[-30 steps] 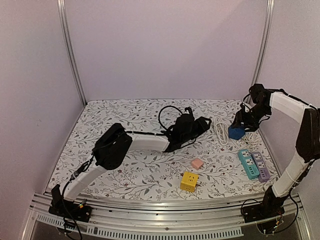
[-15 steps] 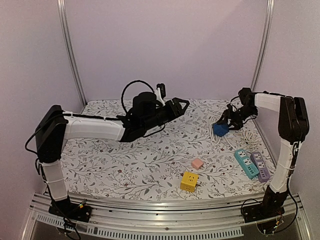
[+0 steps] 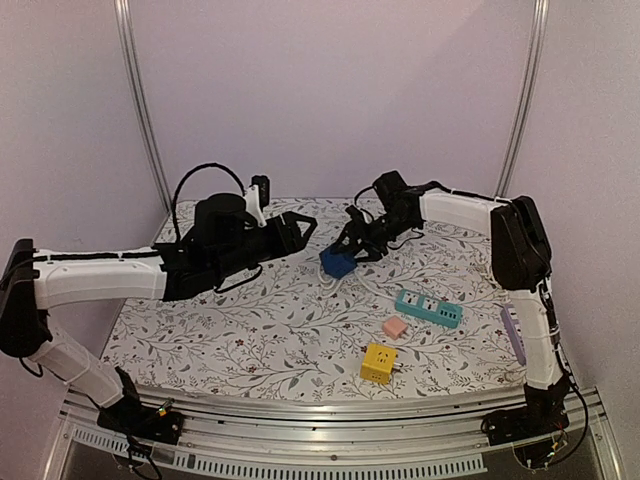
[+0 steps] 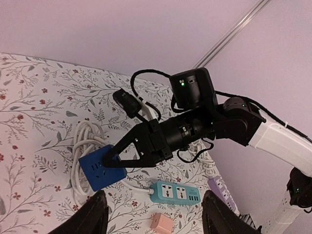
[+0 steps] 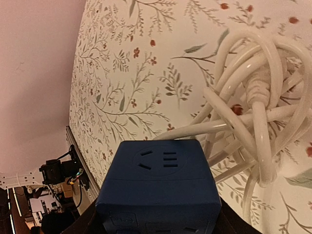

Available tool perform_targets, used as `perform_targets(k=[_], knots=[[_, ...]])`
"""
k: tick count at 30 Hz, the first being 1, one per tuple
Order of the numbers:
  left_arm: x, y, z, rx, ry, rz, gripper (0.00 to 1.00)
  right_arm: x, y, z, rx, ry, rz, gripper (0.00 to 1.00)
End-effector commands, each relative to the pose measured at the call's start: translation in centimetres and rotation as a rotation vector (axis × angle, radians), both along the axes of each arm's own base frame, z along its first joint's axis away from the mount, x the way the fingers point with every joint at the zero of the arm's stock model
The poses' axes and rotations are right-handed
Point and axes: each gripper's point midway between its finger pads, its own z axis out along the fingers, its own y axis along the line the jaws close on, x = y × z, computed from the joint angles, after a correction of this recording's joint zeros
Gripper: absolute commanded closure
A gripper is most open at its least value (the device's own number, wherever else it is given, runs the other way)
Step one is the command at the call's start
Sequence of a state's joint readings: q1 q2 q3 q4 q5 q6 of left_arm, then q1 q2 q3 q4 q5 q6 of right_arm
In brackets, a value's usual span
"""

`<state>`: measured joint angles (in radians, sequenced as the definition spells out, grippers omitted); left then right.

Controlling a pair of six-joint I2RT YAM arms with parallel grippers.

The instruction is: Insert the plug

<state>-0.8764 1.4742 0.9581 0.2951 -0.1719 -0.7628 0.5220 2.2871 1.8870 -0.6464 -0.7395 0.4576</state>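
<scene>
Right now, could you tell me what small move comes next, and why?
Probably set the blue socket cube down beside the white cord: the jaws of the right arm grip it, while the left arm has open, empty jaws, free for the plug.

A blue socket cube (image 3: 337, 262), white cord (image 5: 253, 122), floral tablecloth (image 3: 250, 330).

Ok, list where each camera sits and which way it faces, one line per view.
Top external: above and behind the bases, looking down on the table; left gripper and right gripper both show.
Left wrist: on the left arm, facing the right gripper holding the blue cube; own open fingers at the bottom.
Right wrist: on the right arm, close over the cube and white cord; own fingers hardly visible.
Shared: the cube, in all three.
</scene>
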Motion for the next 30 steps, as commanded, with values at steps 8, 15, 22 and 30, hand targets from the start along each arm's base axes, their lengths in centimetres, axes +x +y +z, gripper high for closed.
perform_targets(k=[8,15,22,30], knots=[[-1.3,8.9,-3.3,0.354,0.026,0.160,0.34,1.6,4.5,8.0,0.109,-0.109,0.016,1.00],[-0.4,6.7,-6.6,0.357,0.134,0.141,0.37,1.1,-1.9,10.7,-0.067,-0.257,0.052,1.00],[1.1,4.1,-9.3,0.385,0.204,0.148,0.37,-2.1,-8.3,8.7,-0.362,-0.424,0.167,1.00],[0.5,3.3,-10.0,0.372,0.240,0.124,0.38,-4.1,-11.0,8.4,-0.481,-0.632,0.303,1.00]])
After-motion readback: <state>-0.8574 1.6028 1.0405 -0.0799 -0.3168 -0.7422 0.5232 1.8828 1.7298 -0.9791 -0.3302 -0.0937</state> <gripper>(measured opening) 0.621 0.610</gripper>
